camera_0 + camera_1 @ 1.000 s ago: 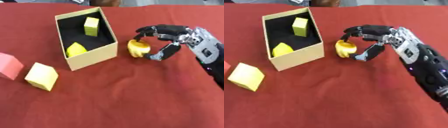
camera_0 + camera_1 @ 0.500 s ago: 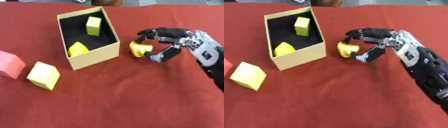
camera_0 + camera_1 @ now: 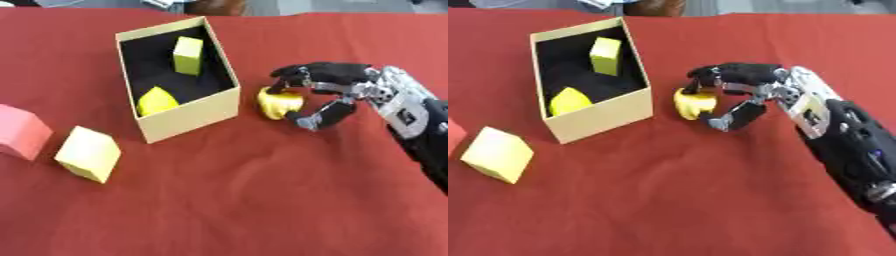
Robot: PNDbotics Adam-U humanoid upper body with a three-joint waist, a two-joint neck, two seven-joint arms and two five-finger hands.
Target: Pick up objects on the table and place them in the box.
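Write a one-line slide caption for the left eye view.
Right hand curled around a yellow piece beside the open box, which already holds two yellow blocks.

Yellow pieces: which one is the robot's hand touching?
The rounded yellow piece just right of the box, between the right hand's curled fingers.

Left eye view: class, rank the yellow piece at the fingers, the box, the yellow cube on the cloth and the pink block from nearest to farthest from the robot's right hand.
From the right hand:
1. Yellow piece, within its curled fingers.
2. Box, just left of that.
3. Yellow cube, lower left on the cloth.
4. Pink block, at the left edge.
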